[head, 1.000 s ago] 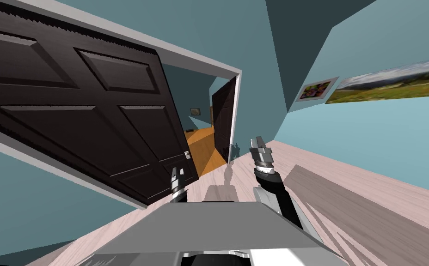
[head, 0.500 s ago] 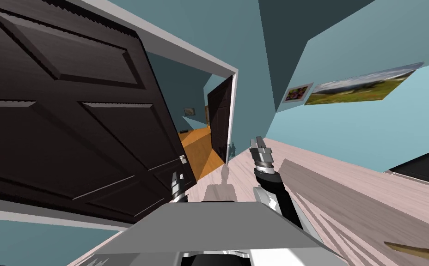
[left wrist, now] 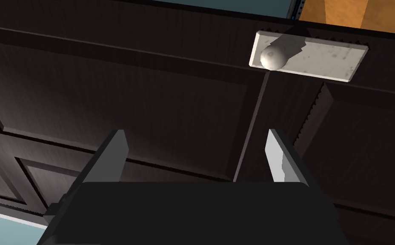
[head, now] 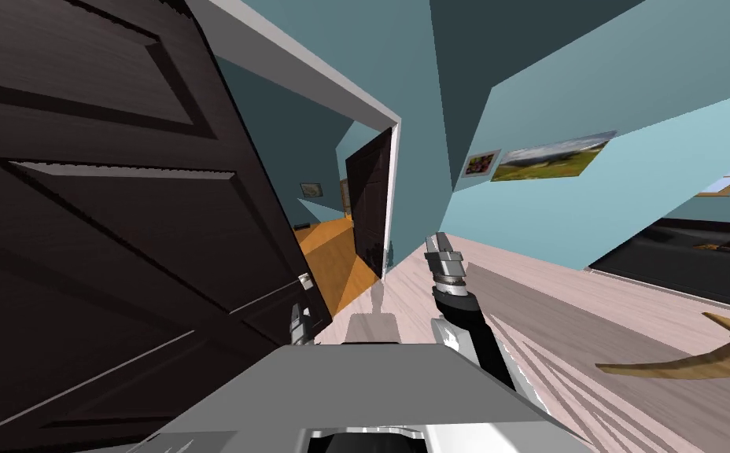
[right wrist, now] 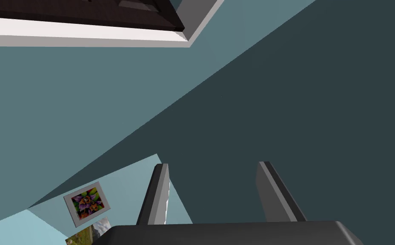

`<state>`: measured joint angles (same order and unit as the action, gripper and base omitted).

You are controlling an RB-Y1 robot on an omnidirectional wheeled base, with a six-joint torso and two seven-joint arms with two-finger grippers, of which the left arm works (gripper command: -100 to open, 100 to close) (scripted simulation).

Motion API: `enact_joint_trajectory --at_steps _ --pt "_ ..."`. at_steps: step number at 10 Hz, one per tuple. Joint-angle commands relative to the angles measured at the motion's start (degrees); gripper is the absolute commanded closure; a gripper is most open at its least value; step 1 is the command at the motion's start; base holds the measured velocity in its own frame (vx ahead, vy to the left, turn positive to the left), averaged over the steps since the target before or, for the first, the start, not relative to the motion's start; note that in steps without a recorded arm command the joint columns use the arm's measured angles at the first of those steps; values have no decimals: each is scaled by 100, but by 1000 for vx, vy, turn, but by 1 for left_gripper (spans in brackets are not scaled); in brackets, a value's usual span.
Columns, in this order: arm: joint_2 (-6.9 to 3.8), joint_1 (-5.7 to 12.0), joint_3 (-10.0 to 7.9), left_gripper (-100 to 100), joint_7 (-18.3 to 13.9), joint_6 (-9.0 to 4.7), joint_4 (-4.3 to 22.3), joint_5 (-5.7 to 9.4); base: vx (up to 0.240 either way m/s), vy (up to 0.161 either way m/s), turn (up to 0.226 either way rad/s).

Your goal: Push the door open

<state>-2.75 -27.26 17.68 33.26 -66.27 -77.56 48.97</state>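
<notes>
A dark panelled door (head: 119,236) stands ajar at my left, its free edge by a gap showing an orange floor. Close in front of my left gripper (left wrist: 196,157), the door (left wrist: 150,106) carries a pale round knob (left wrist: 271,57) on a light plate (left wrist: 320,59). This gripper's fingers are open, with nothing between them. In the head view the left gripper (head: 300,322) sits low beside the door's free edge, just under the plate (head: 304,279). My right gripper (head: 442,255) is raised to the right of the doorway, away from the door; its fingers (right wrist: 158,191) stand open.
A white door frame (head: 308,71) borders the opening. Beyond the gap stands a second dark door (head: 367,200). Pale plank floor (head: 576,314) spreads to my right, with a curved wooden piece (head: 686,362) at the far right and a black area (head: 686,267) behind it.
The whole head view has shifted: I have turned and moved closer to the door, which now looms larger at my left. The wall pictures have slid left and a black area has appeared at right.
</notes>
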Motion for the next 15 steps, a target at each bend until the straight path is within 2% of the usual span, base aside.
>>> enact_joint_trajectory --at_steps 1,2,6,9,10,11,13,15 --pt "79 12 58 -100 145 -135 235 190 60 100 -292" --pt "101 11 78 -100 183 -179 314 251 59 104 -195" --pt "274 -1 206 -100 431 -469 826 644 69 144 -212" --pt "392 -7 270 -100 557 -616 1086 843 36 124 -153" --pt "366 -13 258 -100 532 -578 1017 799 15 49 -25" --pt "188 44 187 -100 495 -530 1079 793 65 89 25" --pt "95 107 106 -100 442 -464 1138 777 151 121 8" --pt "97 175 18 -100 386 -392 1202 761 144 138 15"
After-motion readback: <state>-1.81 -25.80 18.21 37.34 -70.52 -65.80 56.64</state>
